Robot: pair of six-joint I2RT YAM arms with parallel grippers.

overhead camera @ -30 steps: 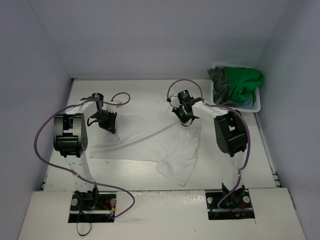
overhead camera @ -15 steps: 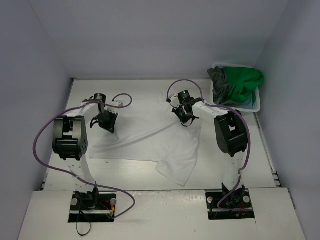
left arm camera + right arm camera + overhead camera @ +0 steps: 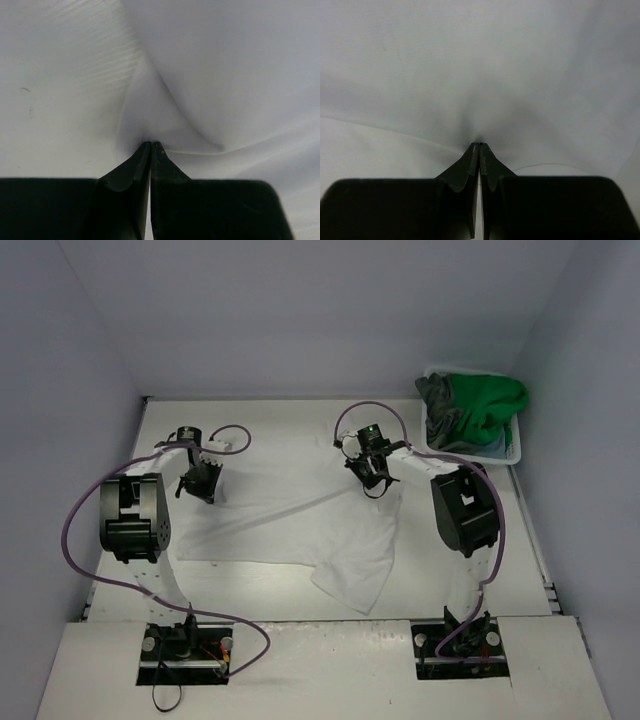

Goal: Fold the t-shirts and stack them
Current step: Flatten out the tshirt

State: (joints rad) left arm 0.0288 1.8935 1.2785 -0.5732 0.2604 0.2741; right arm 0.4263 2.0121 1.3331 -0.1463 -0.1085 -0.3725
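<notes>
A white worktop, walled in pale grey, carries two robot arms, seen from above. A white t-shirt lies spread across its middle, reaching from the left fingers to the right fingers and on toward the arm bases. One loose flap of it trails nearer the bases than either set of fingers, closer to the right pair.

A white plastic laundry basket stands at the far right corner, outside the right fingers and well apart from them. A bright green shirt is heaped in it. A dark grey shirt is draped over the rim that faces the right fingers. A sliver of light blue cloth shows under the green one.

In the left wrist view, the left fingers are pressed together on a pinch of the white t-shirt. The cloth rises in a small peak to their tips, with bare worktop to one side. In the right wrist view, the right fingers are likewise clamped tight on the white t-shirt. The fabric puckers and darkens where it meets their tips, and fills nearly all the frame beyond them.
</notes>
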